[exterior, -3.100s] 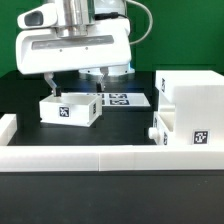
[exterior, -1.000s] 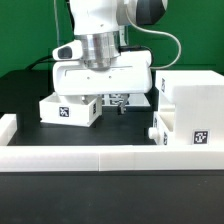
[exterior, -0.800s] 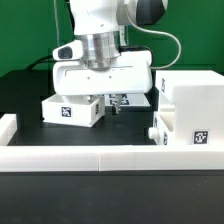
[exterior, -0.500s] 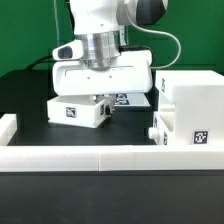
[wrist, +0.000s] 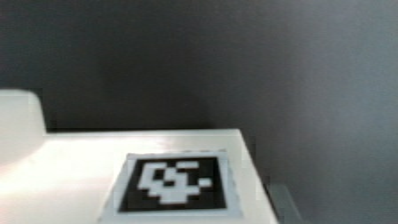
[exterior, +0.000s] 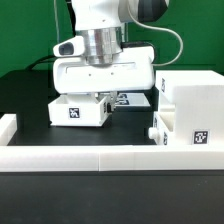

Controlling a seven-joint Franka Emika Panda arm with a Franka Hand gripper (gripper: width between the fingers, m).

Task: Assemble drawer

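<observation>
The small tray [exterior: 82, 113] sat mid-table, back from the near edge, its end toward the exterior view's right under the gripper [exterior: 108, 99] — the jaws pinched its end wall. White, open-topped, a black-and-white marker [exterior: 72, 113] on its near face

Exterior view: one tray [exterior: 80, 112] sits on the table [exterior: 25, 95] toward the exterior view's left. The casing [exterior: 192, 100] stands well apart on the exterior view's right, and the marker board [exterior: 130, 98] lies flat behind, between them. A second tray [exterior: 159, 128] touches the casing low on its side facing the first tray, and the low wall [exterior: 100, 158] runs across in front of all.
</observation>
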